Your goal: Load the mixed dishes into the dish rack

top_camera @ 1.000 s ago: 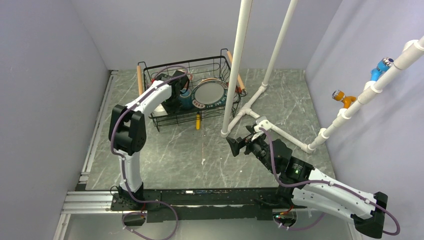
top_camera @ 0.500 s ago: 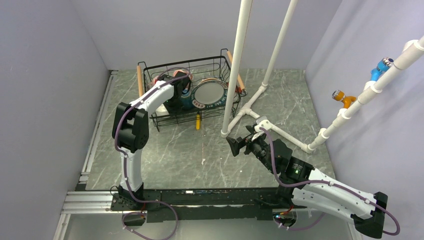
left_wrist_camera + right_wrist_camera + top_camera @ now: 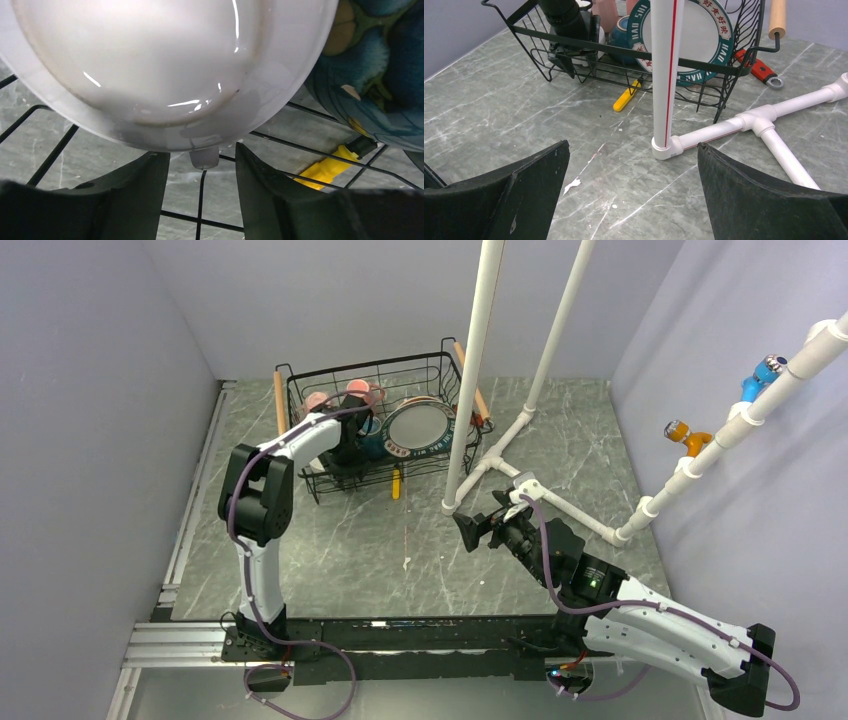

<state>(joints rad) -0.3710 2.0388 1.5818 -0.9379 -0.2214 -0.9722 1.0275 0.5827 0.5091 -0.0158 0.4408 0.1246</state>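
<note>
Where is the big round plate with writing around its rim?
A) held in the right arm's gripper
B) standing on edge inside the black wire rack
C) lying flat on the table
B: the plate stands on edge inside the dish rack, behind the white pole, while the right gripper hangs open and empty over the table.
</note>
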